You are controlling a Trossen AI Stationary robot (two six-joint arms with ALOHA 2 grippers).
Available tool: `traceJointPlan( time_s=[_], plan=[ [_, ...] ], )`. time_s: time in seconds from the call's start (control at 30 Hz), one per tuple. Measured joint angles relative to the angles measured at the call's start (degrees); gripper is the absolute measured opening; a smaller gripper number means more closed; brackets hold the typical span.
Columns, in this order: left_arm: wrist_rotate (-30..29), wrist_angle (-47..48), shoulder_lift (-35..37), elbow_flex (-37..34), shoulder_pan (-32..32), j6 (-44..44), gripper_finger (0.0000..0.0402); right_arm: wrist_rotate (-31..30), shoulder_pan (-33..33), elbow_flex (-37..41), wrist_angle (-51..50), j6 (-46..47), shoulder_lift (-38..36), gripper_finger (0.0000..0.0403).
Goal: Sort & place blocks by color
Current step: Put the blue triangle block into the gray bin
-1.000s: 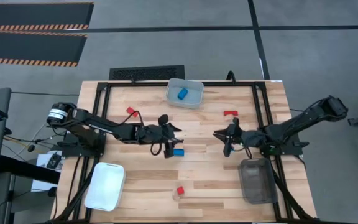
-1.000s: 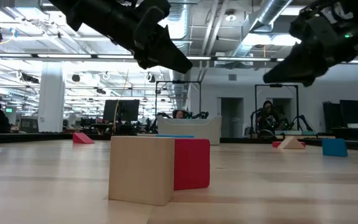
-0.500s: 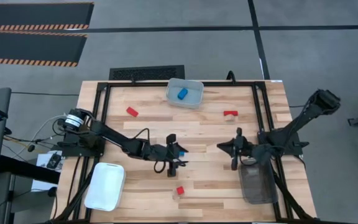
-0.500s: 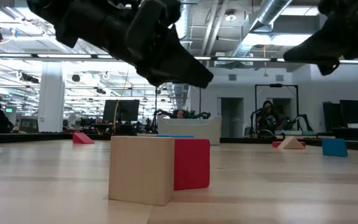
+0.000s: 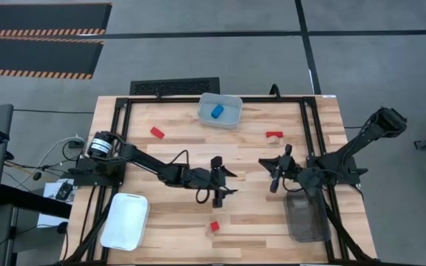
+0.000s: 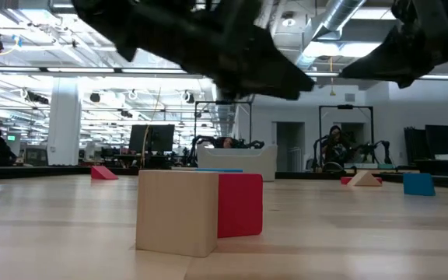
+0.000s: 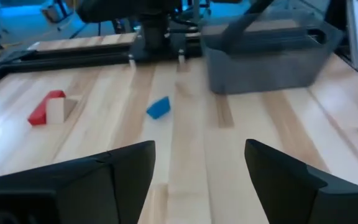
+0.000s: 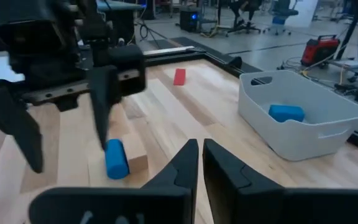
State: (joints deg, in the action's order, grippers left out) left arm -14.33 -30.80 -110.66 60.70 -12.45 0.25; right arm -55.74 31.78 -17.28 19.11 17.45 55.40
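My left gripper (image 5: pixel 226 182) is open and empty over the middle of the table. Seen from the right wrist (image 8: pixel 61 137), its fingers stand in front of a blue block lying against a tan block (image 8: pixel 115 158). Another blue block (image 7: pixel 158 107) lies farther right on the table, ahead of the left fingers; it also shows in the low view (image 6: pixel 418 183). My right gripper (image 5: pixel 276 174) hovers right of centre, shut and empty (image 8: pixel 201 155). A red block and a tan block (image 5: pixel 214 227) sit side by side near the front edge.
A clear bin (image 5: pixel 231 118) at the far middle holds a blue block (image 5: pixel 217 111). A white bin (image 5: pixel 124 220) stands near left and a grey bin (image 5: pixel 304 214) near right. A red block (image 5: pixel 157 132) lies far left, and a red and tan pair (image 5: pixel 274 135) far right.
My left gripper has gone toward the table's right edge and somewhat toward the near edge, staying open. My right gripper has drawn back a little toward the right edge. No block has moved.
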Motion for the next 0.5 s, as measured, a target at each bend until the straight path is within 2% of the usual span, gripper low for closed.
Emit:
traceJointPlan(
  time_s=[0.1, 0.23, 0.37, 0.5],
  plan=[
    [1.2, -0.1, -3.0, 4.3, 1.6, 0.7, 0.024, -0.7, -0.1, -0.4, 0.0, -2.8, 0.0, 0.0052],
    [7.9, 0.8, -8.9, 12.5, 4.6, 3.6, 0.0235, -3.2, 0.5, -2.6, -0.3, -6.4, 0.0, 0.0052],
    [10.8, 5.6, -15.6, 22.1, 6.9, 7.3, 0.0233, -6.0, 3.1, -4.1, 0.5, -8.9, 0.0, 0.0052],
    [12.6, 10.4, -21.4, 31.4, 9.0, 9.5, 0.0233, -6.3, 6.2, -5.2, 4.6, -14.7, -1.5, 0.0052]
  ],
)
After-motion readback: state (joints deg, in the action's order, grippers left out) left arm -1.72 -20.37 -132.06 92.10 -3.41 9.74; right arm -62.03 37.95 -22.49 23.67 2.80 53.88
